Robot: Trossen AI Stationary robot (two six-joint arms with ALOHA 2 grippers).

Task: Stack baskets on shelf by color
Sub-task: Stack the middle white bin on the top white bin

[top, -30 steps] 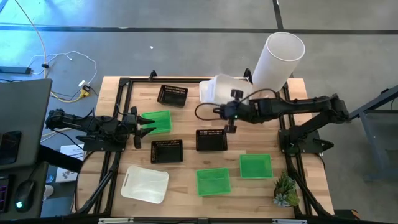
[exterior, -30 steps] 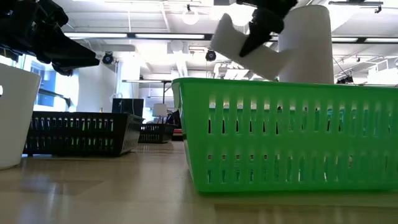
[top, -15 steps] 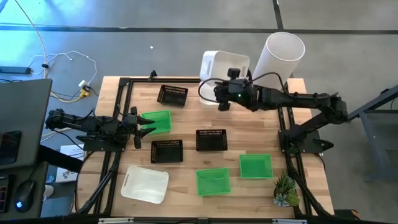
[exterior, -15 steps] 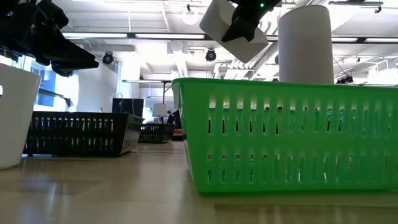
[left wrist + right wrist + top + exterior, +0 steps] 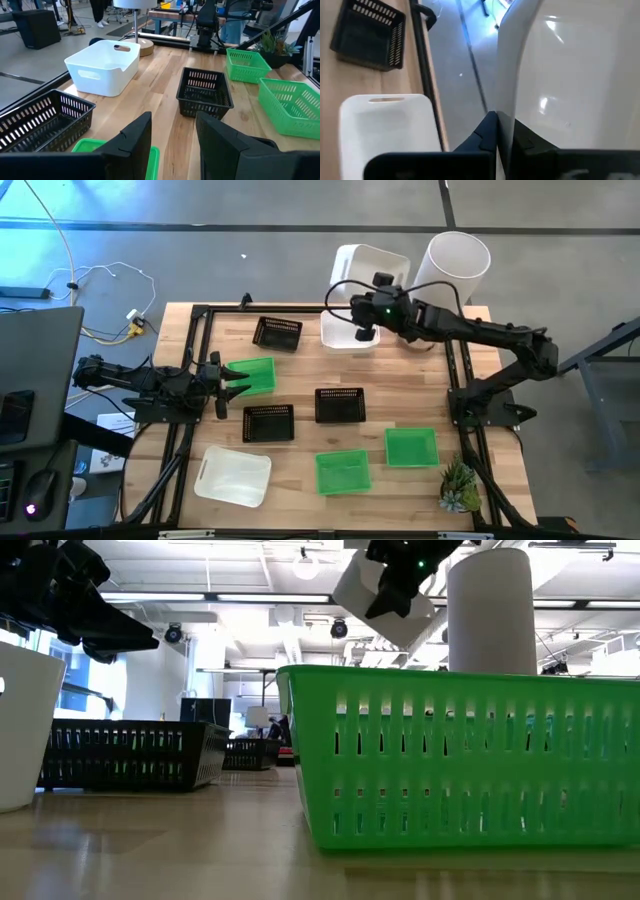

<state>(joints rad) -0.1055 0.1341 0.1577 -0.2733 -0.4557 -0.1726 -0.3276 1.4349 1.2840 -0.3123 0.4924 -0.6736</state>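
- The right gripper (image 5: pixel 366 330) is clamped on the rim of a white basket (image 5: pixel 370 268), fingers nearly together on its wall; it holds the basket tilted in the air above the tabletop's (image 5: pixel 300 370) far edge, beside the tall white cylinder (image 5: pixel 447 275); a second white basket (image 5: pixel 350 330) lies under it at that edge
- The left gripper (image 5: pixel 232 378) hangs near the left edge, fingers partly open and empty, over a green basket (image 5: pixel 255 373)
- Three black baskets sit mid-tabletop: one (image 5: pixel 277 332) toward the far edge, two (image 5: pixel 268 422) (image 5: pixel 340 405) near the centre
- Two green baskets (image 5: pixel 342 471) (image 5: pixel 411 447) and a white basket (image 5: pixel 233 475) rest along the near edge
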